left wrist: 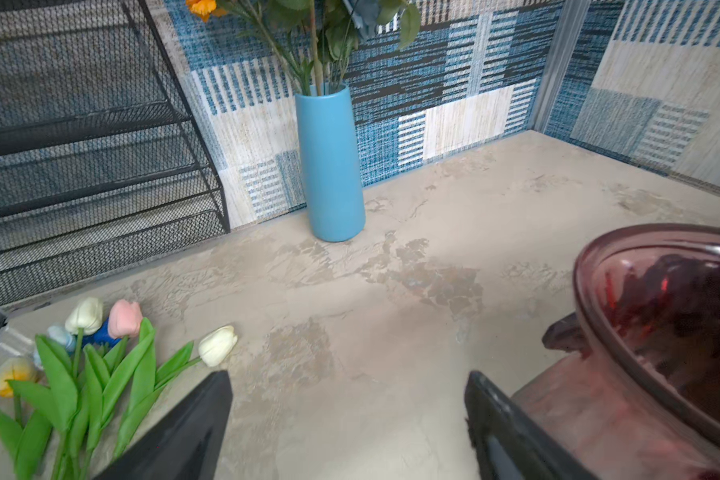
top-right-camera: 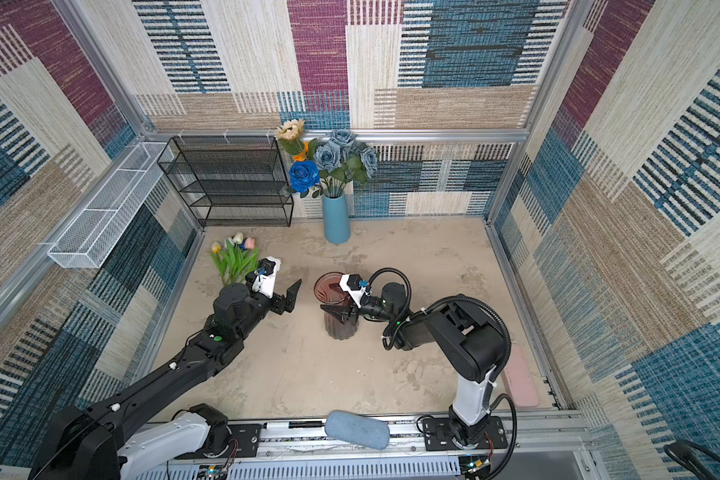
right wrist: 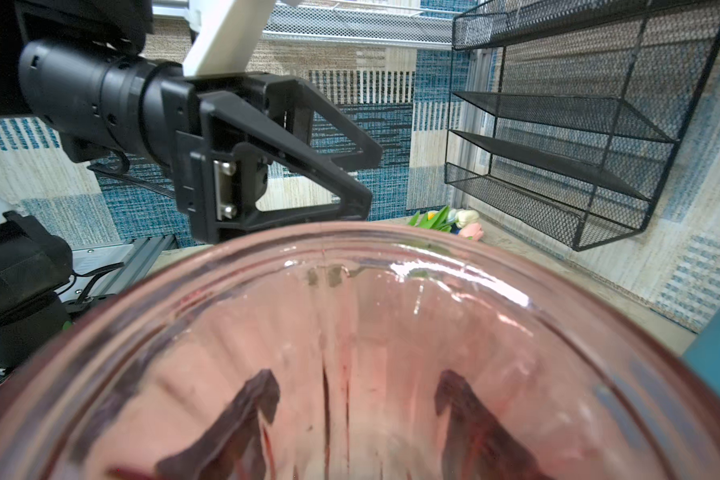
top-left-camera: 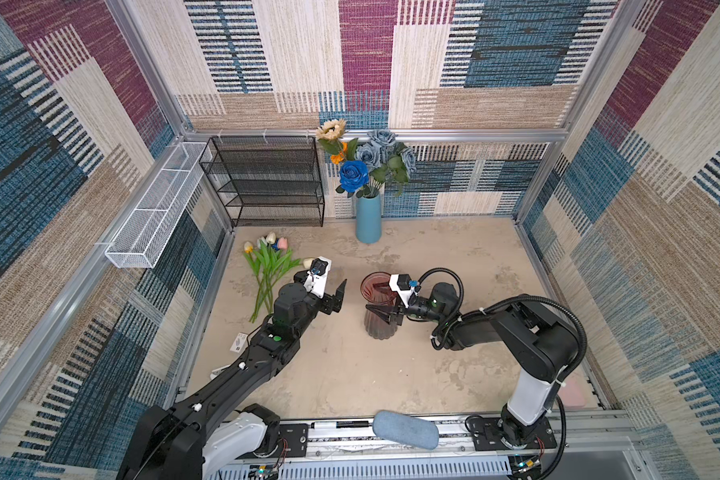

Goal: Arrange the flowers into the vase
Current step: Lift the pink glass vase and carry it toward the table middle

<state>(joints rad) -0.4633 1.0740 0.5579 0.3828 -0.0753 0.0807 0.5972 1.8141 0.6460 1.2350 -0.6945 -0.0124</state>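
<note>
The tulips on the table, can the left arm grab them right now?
Probably yes. The left gripper is open and empty, and the tulips lie loose on the table just beside it, with nothing between. The right gripper is gripping the pink glass vase on the other side.

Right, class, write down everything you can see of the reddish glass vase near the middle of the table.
The vase is translucent reddish-pink glass, ribbed lengthwise, with a wide round flared rim above a narrower neck. It stands upright on the table near the middle and is empty. The right claw is closed on its body just below the rim, and its fingers show through the glass in the right wrist view. The open left claw hangs beside the vase, not touching it.
</note>
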